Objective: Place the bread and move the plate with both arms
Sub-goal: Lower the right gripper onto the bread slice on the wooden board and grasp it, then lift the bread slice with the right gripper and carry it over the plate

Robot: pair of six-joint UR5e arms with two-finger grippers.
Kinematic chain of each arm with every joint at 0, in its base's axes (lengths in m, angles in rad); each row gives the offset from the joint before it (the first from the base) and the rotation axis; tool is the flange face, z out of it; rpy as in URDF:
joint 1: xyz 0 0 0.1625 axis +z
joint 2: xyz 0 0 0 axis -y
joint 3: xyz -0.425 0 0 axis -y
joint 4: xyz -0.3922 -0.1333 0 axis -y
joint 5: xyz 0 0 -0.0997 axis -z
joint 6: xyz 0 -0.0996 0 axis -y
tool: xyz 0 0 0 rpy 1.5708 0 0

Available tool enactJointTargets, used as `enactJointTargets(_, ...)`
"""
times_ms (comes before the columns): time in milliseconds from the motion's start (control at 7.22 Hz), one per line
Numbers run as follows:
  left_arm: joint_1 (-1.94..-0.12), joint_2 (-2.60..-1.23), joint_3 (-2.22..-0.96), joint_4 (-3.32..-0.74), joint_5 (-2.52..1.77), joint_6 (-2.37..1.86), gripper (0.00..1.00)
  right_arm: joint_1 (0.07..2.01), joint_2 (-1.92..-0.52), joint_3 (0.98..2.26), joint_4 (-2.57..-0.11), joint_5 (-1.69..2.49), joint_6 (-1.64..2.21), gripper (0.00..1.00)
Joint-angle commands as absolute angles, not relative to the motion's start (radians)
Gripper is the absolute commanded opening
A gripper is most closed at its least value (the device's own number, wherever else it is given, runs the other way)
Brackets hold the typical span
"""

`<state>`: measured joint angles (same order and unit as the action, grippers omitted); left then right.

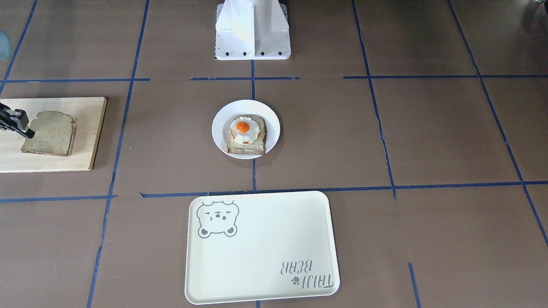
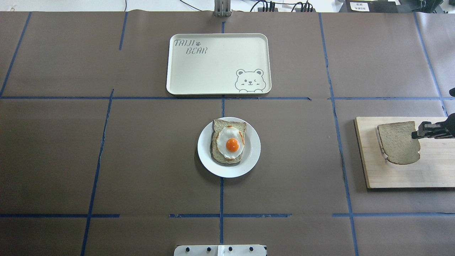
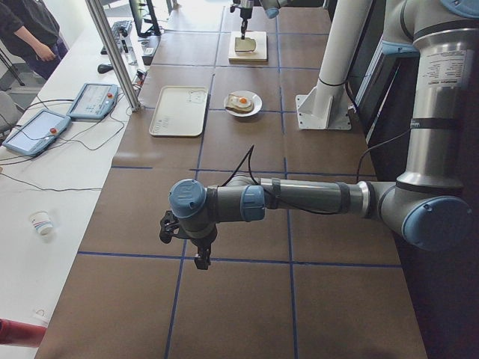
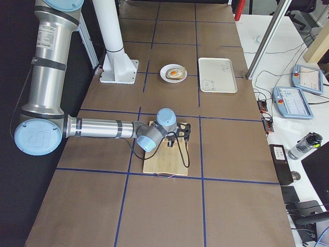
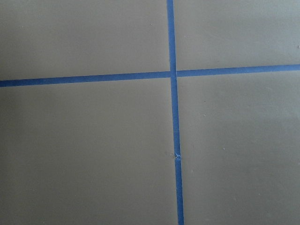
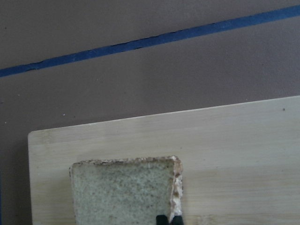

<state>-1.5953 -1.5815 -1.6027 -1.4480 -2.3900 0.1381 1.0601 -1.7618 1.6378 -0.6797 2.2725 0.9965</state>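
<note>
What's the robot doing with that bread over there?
The robot's right tool is pinching the edge of the plain bread, which lies on a wooden board. In the middle of the table, the white plate holds toast with a fried egg. The left arm hangs over bare table far away, touching nothing.

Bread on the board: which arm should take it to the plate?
Right. The right pincer straddles the bread crust on the wooden board; the left pincer hangs over the taped table, far from bread and plate.
</note>
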Motion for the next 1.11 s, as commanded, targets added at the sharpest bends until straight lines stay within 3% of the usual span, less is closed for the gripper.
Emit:
enactJointTargets(0, -1.595, -1.582, -1.603, -1.448, -2.39, 0.137, 1.0, 1.092, -1.761, 1.646, -0.623, 2.328, 0.999, 0.0)
enactJointTargets(416, -1.595, -1.582, -1.603, -1.448, -2.39, 0.138, 1.0, 1.181, -1.666, 1.676, -0.62, 2.477, 1.056, 0.0)
enactJointTargets(693, -1.595, -1.582, -1.603, -1.448, -2.39, 0.137, 1.0, 1.174, -1.466, 1.678, -0.62, 2.505, 1.331, 0.0)
enactJointTargets(970, -1.595, -1.582, -1.603, -1.448, -2.391, 0.137, 1.0, 1.045, -1.27, 1.674, -0.62, 2.467, 1.573, 0.0)
